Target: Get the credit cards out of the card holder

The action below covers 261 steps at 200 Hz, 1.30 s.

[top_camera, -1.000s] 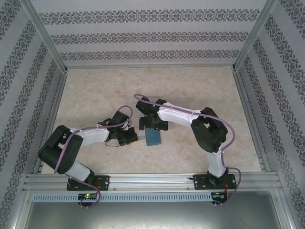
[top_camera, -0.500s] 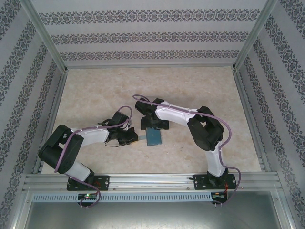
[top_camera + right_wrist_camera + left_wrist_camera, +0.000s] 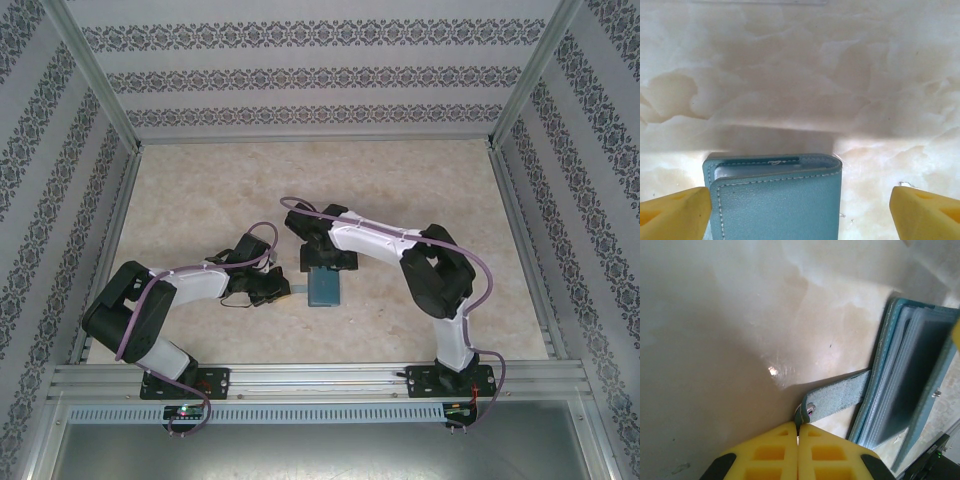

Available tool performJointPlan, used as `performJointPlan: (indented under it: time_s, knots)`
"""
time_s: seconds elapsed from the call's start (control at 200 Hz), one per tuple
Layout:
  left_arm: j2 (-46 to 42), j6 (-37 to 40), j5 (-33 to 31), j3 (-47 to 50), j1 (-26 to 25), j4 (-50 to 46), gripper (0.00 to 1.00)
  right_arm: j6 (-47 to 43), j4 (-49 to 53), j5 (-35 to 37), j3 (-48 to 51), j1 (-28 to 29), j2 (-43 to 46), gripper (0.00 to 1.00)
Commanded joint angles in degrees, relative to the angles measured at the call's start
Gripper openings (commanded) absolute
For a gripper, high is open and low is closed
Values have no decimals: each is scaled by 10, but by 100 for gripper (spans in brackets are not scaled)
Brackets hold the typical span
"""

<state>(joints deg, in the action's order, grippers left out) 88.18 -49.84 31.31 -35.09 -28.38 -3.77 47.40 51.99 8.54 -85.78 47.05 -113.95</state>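
Note:
The card holder (image 3: 324,288), a teal bifold wallet, lies folded on the marble table between the two arms. My left gripper (image 3: 287,287) sits just left of it, shut on the holder's teal strap tab (image 3: 835,400), which its yellow fingertips (image 3: 785,440) pinch at the snap end. My right gripper (image 3: 322,265) hangs over the holder's far edge, open. In the right wrist view the holder (image 3: 775,200) lies between the fingers. The left finger (image 3: 675,212) is against its side and the right finger (image 3: 925,210) is well apart. The credit cards are hidden inside.
The holder's layered grey-blue pockets (image 3: 910,380) show edge-on in the left wrist view. Patterned walls and metal rails (image 3: 300,375) enclose the table, with bare marble (image 3: 400,180) beyond the arms.
The right gripper has shifted slightly over the card holder and its jaws have narrowed a little. The left gripper has kept its pinch on the strap without moving.

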Motion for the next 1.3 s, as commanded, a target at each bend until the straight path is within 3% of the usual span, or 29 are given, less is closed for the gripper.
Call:
performJointPlan:
  time_s: [0.0,0.13,0.65,1.299]
  knots:
    - [12,-1,-9,4,6,-15,7,-11,33,21,1,5,31,88]
    - [12,0,-12,1,6,-21,7,-14,40,18,16,5,46,79]
    - [6,5,-23,-17,8,-50,7,-22,27,-37,67,-6,87,23]
    - [-40,-14,-54,-7,31,-53,6,-44,24,-76,45,-12,102,5]
